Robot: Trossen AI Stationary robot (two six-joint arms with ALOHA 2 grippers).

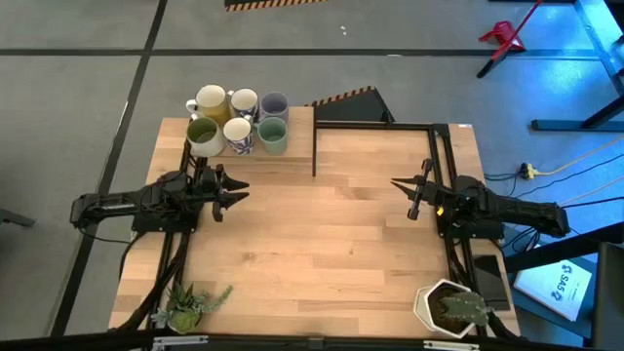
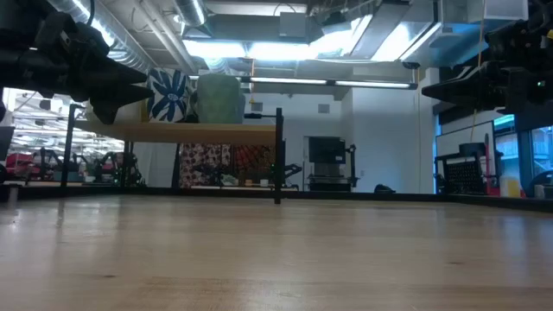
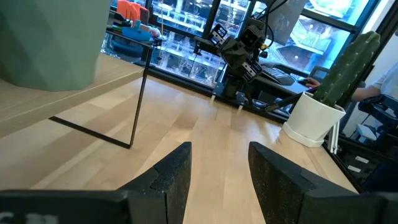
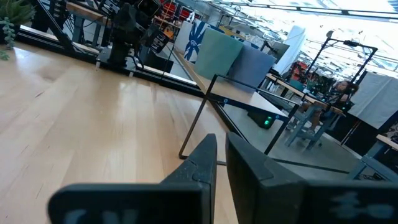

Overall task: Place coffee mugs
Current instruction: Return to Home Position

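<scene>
Six coffee mugs (image 1: 240,127) stand on the raised shelf (image 2: 199,131) at the table's (image 1: 322,244) left side, at the top of the high view, in two rows of three.

1. Back row: we read a pale yellow mug (image 1: 211,99), a white mug (image 1: 244,101) and a purple-blue mug (image 1: 274,103).
2. Front row: we read an olive green mug (image 1: 204,136), a patterned white mug (image 1: 238,136) and a sage green mug (image 1: 272,136).
3. Neighbouring mugs stand touching or just beside one another; we cannot tell which.

The left gripper (image 1: 242,191) hovers over the left side of the table, near the front of the shelf and pointing toward the table's middle. In the left wrist view we see a clear gap between its fingers (image 3: 168,180). The claw is spread and grips nothing.

The right gripper (image 1: 396,182) hovers over the right side, facing the left one and well apart from the mugs. In the right wrist view its fingers (image 4: 202,162) lie almost together with only a thin slit between them, and nothing is held.

At the bottom edge of the high view we note a white plant pot (image 1: 429,304) with a cactus (image 1: 458,307) on the right. A small green plant (image 1: 190,307) stands on the left.
</scene>
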